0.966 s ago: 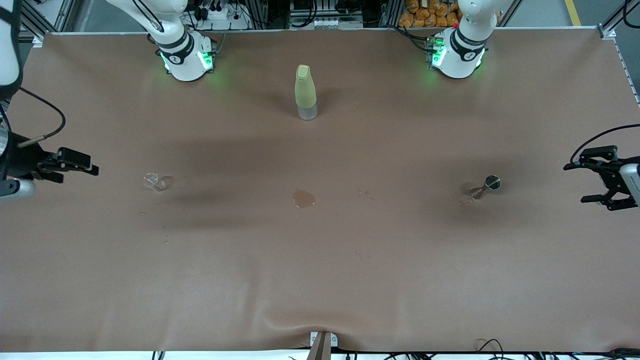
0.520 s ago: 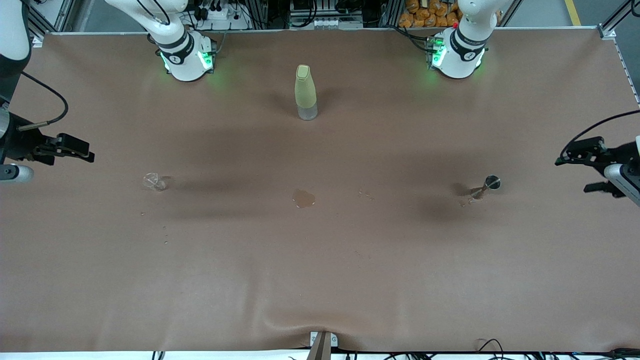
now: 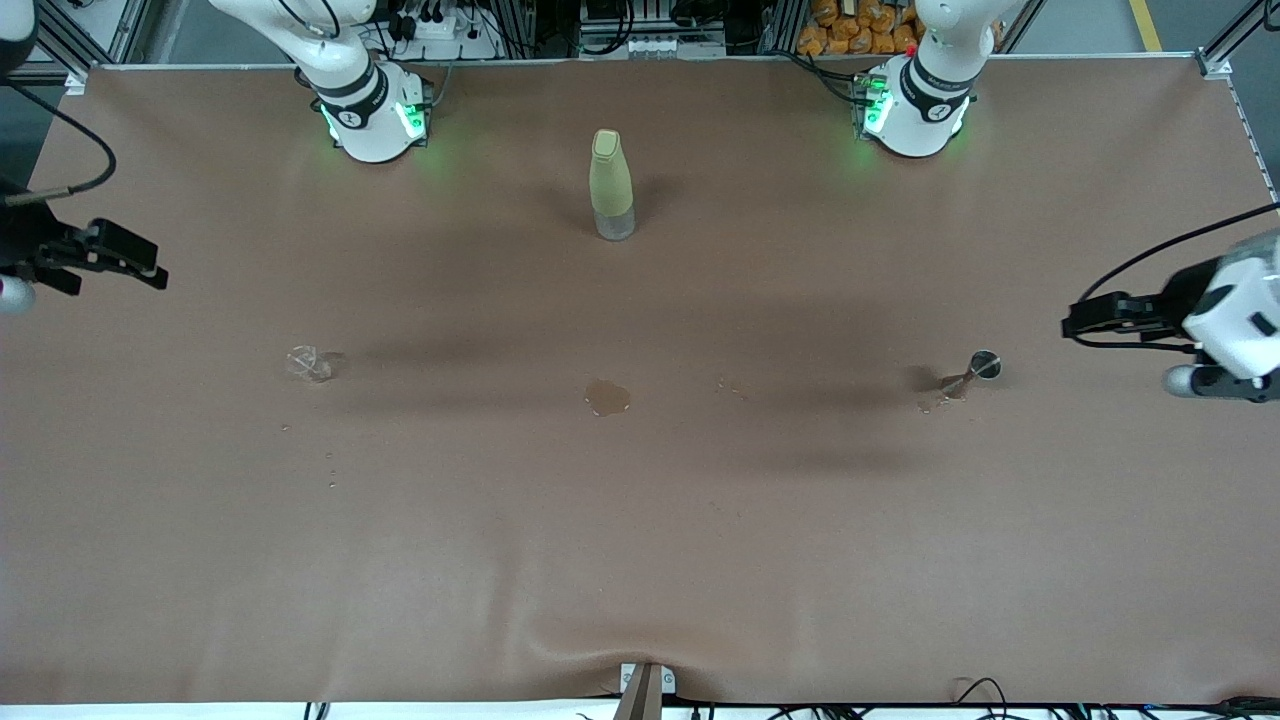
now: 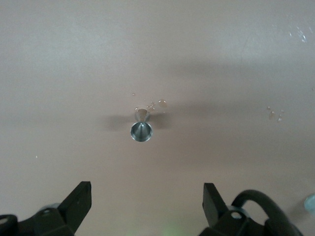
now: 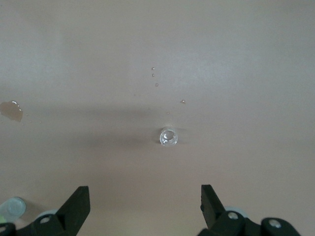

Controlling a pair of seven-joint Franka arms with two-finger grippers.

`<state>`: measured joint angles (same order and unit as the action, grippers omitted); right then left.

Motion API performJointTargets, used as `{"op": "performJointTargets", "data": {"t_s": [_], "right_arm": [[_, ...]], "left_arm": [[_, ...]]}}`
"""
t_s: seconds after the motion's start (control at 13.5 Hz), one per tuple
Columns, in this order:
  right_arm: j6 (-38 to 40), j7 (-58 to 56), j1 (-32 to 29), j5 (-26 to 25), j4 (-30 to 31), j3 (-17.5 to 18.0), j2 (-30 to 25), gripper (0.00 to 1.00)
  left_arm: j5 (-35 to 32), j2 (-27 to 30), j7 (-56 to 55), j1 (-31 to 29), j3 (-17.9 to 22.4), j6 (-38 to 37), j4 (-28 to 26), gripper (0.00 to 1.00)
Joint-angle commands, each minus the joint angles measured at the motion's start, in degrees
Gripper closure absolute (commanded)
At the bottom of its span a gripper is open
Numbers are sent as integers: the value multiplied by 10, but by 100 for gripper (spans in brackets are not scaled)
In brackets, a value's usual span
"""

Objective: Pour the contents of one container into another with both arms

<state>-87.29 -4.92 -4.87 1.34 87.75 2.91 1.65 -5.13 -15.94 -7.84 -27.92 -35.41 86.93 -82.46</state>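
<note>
The tiny clear glass cup (image 3: 307, 362) stands on the brown table toward the right arm's end; the right wrist view shows the glass cup (image 5: 168, 136) from above. The small silvery metal cup (image 3: 981, 367) stands toward the left arm's end, and the metal cup (image 4: 141, 129) shows its round rim in the left wrist view. My right gripper (image 3: 150, 268) hangs open in the air at its table end, empty, well apart from the glass cup. My left gripper (image 3: 1075, 326) hangs open near the metal cup, empty. Both grippers' fingers (image 4: 78, 199) (image 5: 76, 204) stand wide apart.
A tall yellow-green bottle (image 3: 610, 185) stands midway between the two arm bases. A small brown puddle (image 3: 607, 397) lies at the table's middle, with scattered droplets (image 3: 731, 386) beside it and more near the metal cup. The brown cloth (image 3: 640, 560) wrinkles at the front edge.
Both grippers have risen and swung away from the front camera. The left gripper has turned and moved in toward the metal cup. The cups and the bottle have not moved.
</note>
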Motion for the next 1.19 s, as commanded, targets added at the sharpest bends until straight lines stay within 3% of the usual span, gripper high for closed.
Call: {"op": "performJointTargets", "data": {"t_s": [0.0, 0.15, 0.97, 1.11], "right_arm": [[12, 0, 61, -6, -27, -66, 0, 0], [19, 1, 48, -4, -32, -67, 2, 0], [48, 0, 40, -2, -32, -86, -3, 0], [48, 0, 39, -3, -32, -86, -2, 0]], "left_arm": [[-46, 5, -78, 17, -21, -5, -5, 0], [-52, -1, -134, 27, -22, -6, -16, 0], [-39, -17, -133, 14, -16, 54, -12, 0], [-40, -15, -133, 50, 12, 56, -11, 0]]}}
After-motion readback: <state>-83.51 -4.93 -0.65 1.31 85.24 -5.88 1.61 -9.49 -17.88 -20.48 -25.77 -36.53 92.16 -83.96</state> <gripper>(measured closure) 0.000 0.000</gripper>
